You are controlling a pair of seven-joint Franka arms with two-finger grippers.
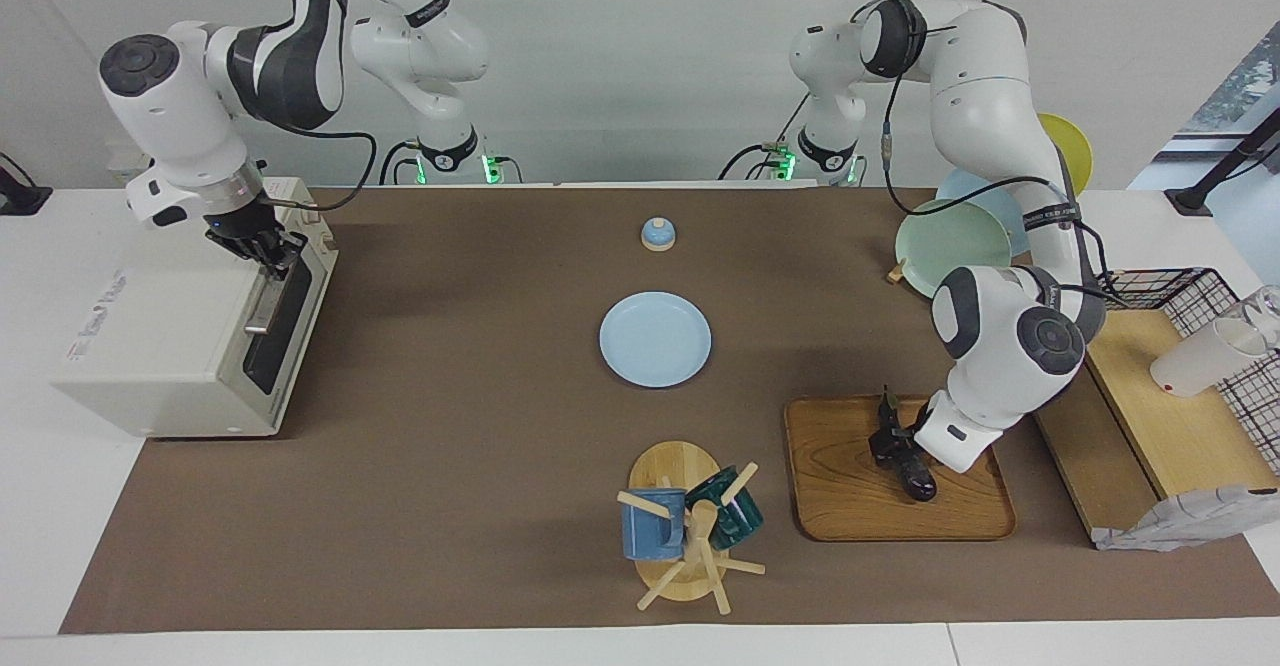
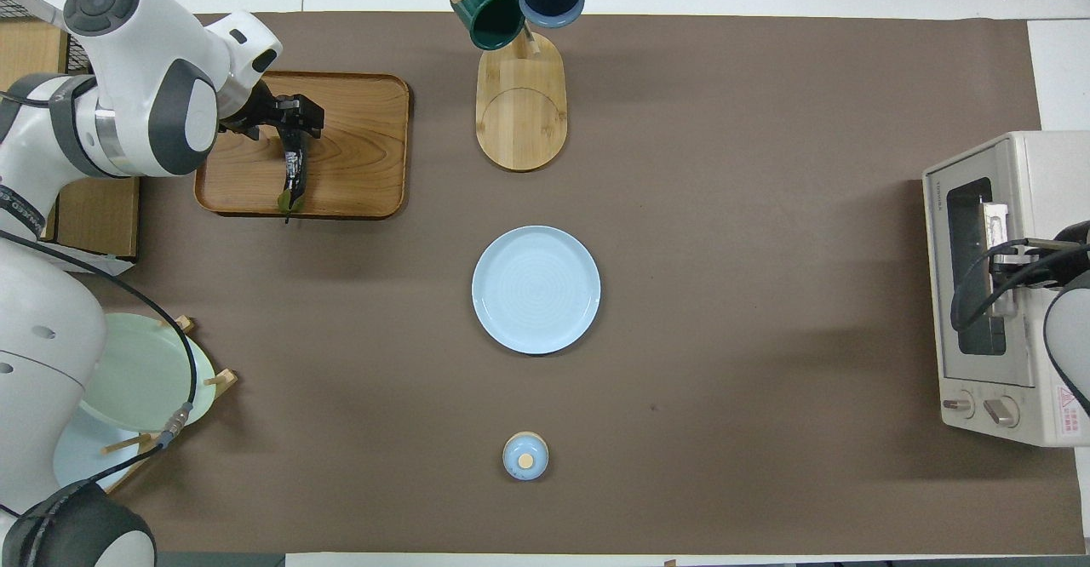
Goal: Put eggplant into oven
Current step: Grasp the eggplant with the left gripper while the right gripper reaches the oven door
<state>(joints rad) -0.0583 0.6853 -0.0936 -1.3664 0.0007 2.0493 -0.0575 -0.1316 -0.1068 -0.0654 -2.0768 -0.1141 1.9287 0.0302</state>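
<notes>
The dark purple eggplant [image 1: 917, 482] [image 2: 293, 177] lies on a wooden tray [image 1: 850, 506] [image 2: 358, 167] toward the left arm's end of the table. My left gripper [image 1: 890, 442] [image 2: 296, 123] is down at the eggplant's middle, open, with a finger on either side of it. The off-white oven [image 1: 170, 326] [image 2: 1035, 209] stands at the right arm's end with its dark glass door up. My right gripper [image 1: 270, 248] [image 2: 1009, 252] is shut at the middle of the door's bar handle [image 1: 262, 301]; whether it touches the handle I cannot tell.
A light blue plate [image 1: 655, 339] lies mid-table, with a small blue lidded pot [image 1: 658, 234] nearer the robots. A mug tree [image 1: 690, 526] with two mugs stands beside the tray. A plate rack [image 1: 950, 246], a wooden shelf [image 1: 1170, 426] and a wire basket [image 1: 1230, 346] crowd the left arm's end.
</notes>
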